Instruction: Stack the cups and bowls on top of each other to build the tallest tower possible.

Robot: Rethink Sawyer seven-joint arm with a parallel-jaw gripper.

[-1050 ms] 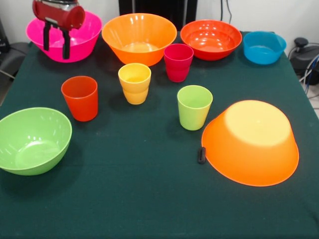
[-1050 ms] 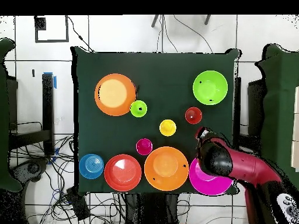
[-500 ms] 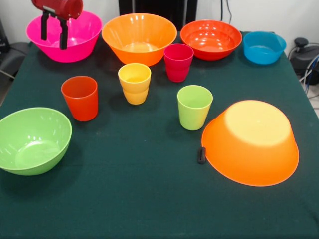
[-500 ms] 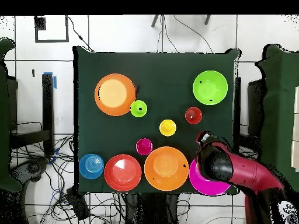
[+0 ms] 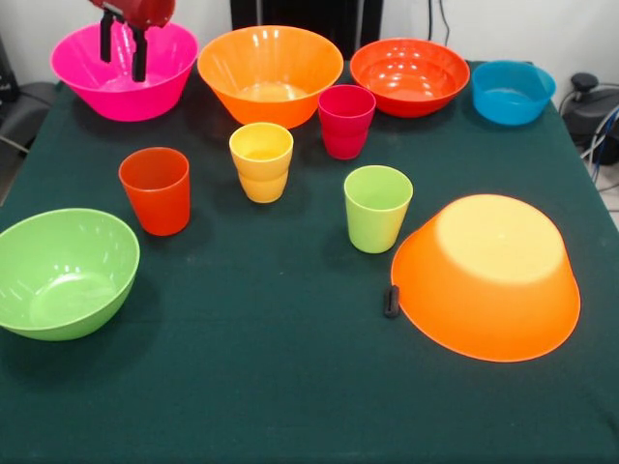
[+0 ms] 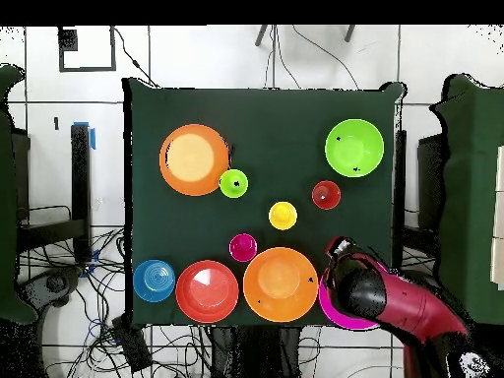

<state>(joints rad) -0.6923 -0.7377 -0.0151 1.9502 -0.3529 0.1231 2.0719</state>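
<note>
We see the claw (image 5: 124, 53) open and empty above the pink bowl (image 5: 97, 92) at the table's (image 5: 290, 387) far left corner. Along the far edge follow the upright orange bowl (image 5: 270, 72), red-orange bowl (image 5: 409, 75) and blue bowl (image 5: 513, 92). The green bowl (image 5: 63, 273) sits at the left edge, four cups mid-table, and the inverted orange bowl (image 5: 486, 276) near the right edge.

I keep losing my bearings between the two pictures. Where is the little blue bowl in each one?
Front view: the blue bowl sits at the top right, at the table's far corner.
Overhead view: the same bowl is at the lower left, near the table's bottom edge.
Shared landmark: the red-orange bowl stands right beside it in both.
</note>
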